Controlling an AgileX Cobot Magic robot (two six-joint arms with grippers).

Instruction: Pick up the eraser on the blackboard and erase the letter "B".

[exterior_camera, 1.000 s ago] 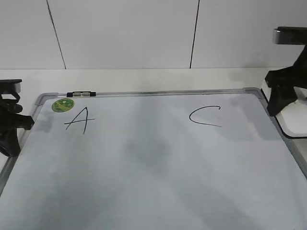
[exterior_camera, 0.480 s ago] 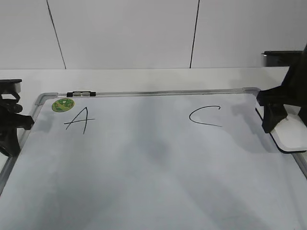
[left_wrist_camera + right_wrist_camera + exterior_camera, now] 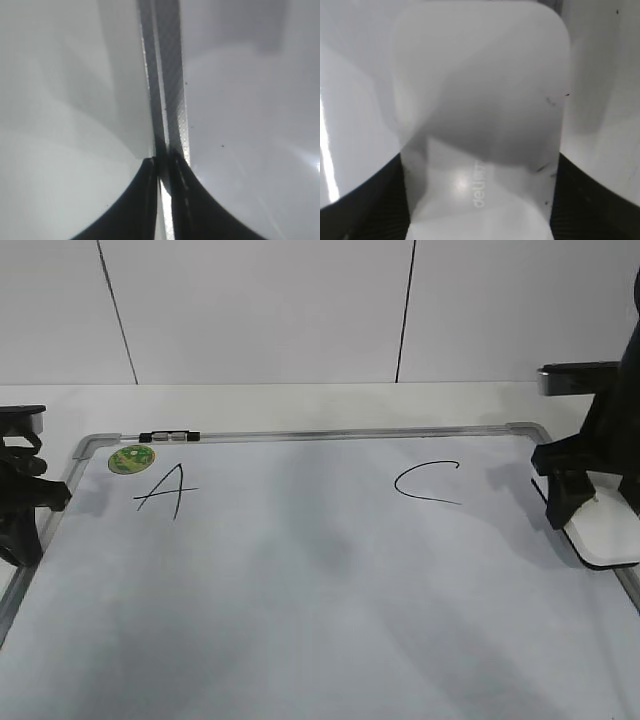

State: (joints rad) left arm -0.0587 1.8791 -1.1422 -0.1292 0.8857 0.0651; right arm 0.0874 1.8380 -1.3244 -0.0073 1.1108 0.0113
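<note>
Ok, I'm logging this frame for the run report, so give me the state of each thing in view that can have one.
eraser: flat at the board's right edge, between the right gripper's fingers.
blackboard: lying flat, "A" and "C" written on it, no "B" visible.
right gripper: straddling the eraser; grip not confirmable.
left gripper: shut, empty, over the board's left frame.

"A" point(image 3: 166, 490), "C" point(image 3: 428, 483) on blackboard point(image 3: 320, 620)

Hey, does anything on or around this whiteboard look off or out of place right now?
Yes: the blackboard shows only the "A" and the "C", with a bare gap between them and no "B". The eraser overhangs the right frame, between the right gripper's fingers.
</note>
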